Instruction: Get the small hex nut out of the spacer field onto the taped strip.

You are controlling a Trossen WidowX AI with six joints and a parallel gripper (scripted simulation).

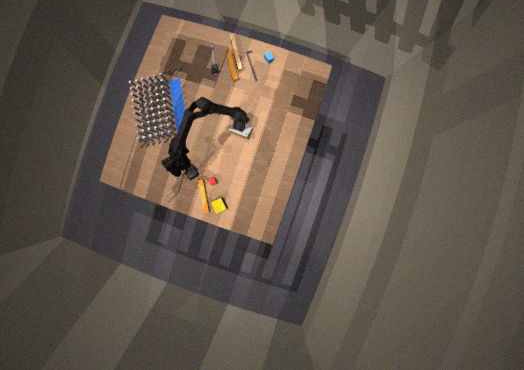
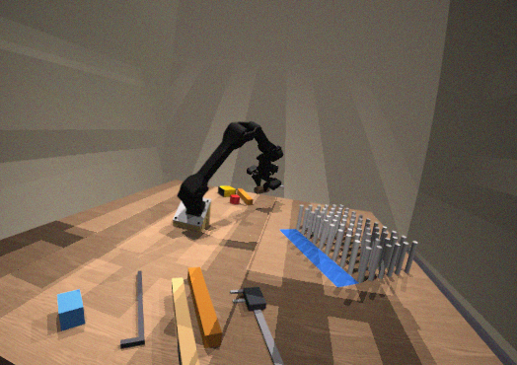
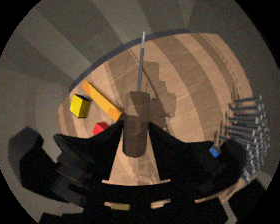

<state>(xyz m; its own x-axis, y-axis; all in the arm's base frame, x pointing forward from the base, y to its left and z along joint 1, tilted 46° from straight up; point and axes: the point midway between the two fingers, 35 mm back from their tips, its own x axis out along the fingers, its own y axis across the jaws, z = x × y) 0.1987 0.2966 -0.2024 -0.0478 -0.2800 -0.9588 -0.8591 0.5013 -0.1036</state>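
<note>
Wrist view: my jaws are closed on the brown-handled rod [image 1: 168,194] [image 2: 258,189] [image 3: 136,120], one on each side of its grip, thin shaft pointing away from me.
Rod: looks raised off the bench [image 1: 260,176] [image 2: 123,253] [image 3: 186,90], judging by its shadow lying apart. Its tip is too small for me to tell if it hooks.
Nut: not seen in any view; presumably deep among the spacers [image 1: 155,107] [image 2: 356,255] [image 3: 246,120], place unknown.
Spacers: standing, as far as I can make out. The rod is well apart from them.
Blue strip: beside the spacer field; I see no nut on this tape [image 1: 177,98] [image 2: 316,257] [image 3: 214,151].
Done: a tool gripped, and by my reading picked up.
Left: nearly everything. Carry the rod over, reach between the spacers, drag the nut onto the strip, lay the rod outside the field, open my jaws and withdraw, touching nothing.
Progress: early stage, I judge; extraction not yet begun.
</note>
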